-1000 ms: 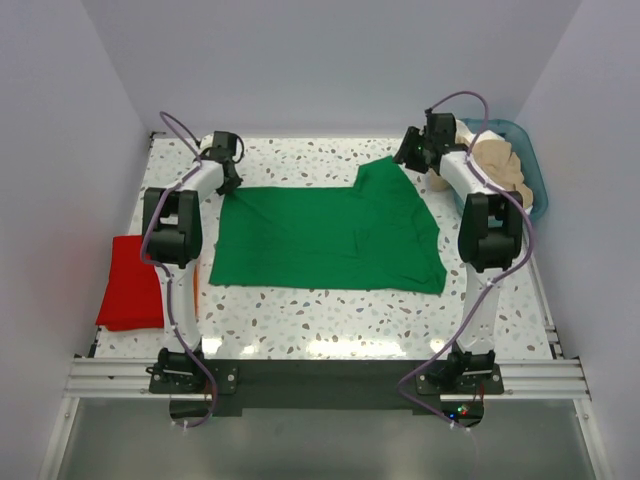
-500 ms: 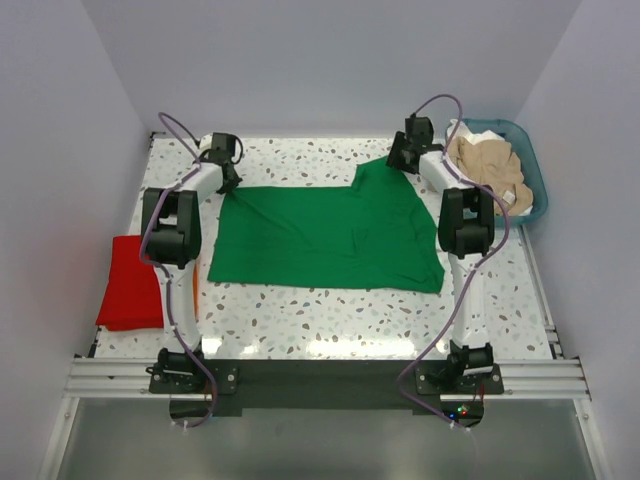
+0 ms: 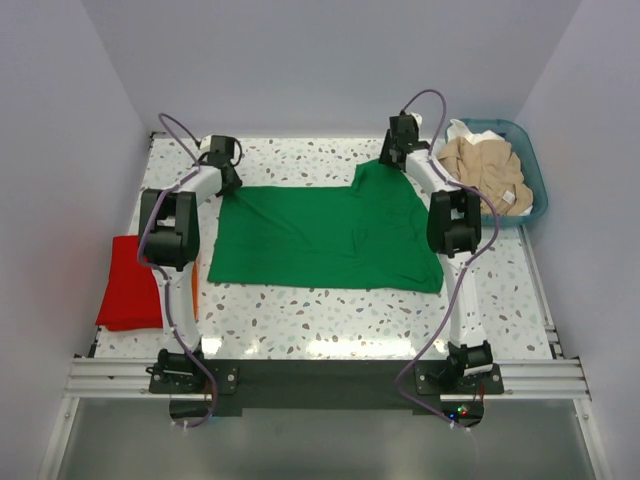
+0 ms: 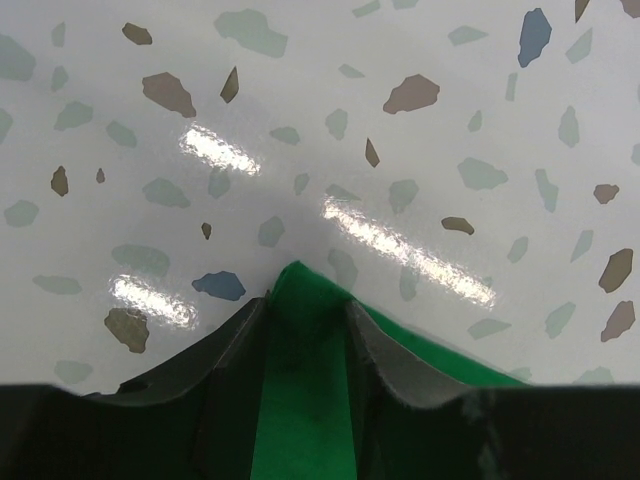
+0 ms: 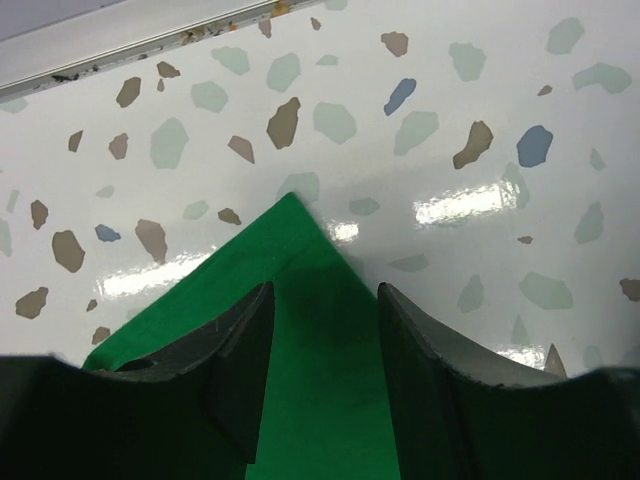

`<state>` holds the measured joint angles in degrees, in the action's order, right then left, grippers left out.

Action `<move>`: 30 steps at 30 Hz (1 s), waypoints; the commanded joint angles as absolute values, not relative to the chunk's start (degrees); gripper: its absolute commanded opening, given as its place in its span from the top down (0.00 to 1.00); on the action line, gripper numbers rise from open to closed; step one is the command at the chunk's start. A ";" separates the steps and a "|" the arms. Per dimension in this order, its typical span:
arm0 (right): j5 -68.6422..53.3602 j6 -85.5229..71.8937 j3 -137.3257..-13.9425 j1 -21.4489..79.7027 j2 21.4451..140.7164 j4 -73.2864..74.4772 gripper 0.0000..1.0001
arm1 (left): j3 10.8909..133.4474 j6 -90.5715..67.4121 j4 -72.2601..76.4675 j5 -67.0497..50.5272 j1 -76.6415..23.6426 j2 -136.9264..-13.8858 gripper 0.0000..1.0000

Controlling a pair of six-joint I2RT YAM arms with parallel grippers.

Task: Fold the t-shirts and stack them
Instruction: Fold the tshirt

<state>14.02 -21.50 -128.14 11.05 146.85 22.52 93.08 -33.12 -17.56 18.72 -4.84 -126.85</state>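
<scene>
Straddling corners of the green t-shirt [image 3: 320, 235], left claw [image 4: 305, 308] and right claw [image 5: 325, 295] stand apart; sink both before you pinch.

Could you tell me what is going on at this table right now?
Two robot arms are working on a green t-shirt spread flat on the table. The left gripper and right gripper each straddle a far corner of it, jaws open. A folded red shirt lies at the left edge; beige shirts wait in the teal basket.
</scene>
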 commanded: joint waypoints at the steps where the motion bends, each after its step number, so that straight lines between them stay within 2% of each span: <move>1: 17.40 -20.13 -130.52 10.63 147.39 21.54 0.50 | 92.72 -30.85 -16.53 18.28 -4.13 -123.58 0.58; 10: 16.09 -18.81 -136.67 10.64 151.35 24.08 0.50 | 95.27 -29.88 -16.79 18.28 -4.13 -123.84 0.56; 15: 15.03 -18.63 -137.37 10.63 153.01 24.87 0.55 | 95.71 -29.71 -16.44 18.02 -4.13 -123.84 0.49; 19: 14.50 -18.90 -137.20 10.63 153.37 25.31 0.63 | 96.50 -29.71 -16.52 17.67 -4.13 -124.10 0.47; 24: 14.59 -19.07 -135.53 10.63 152.49 25.14 0.81 | 97.91 -29.53 -17.05 18.11 -3.96 -124.28 0.46; 30: 15.38 -19.25 -134.47 10.37 151.00 24.96 0.97 | 100.02 -29.35 -17.75 18.46 -3.78 -125.77 0.44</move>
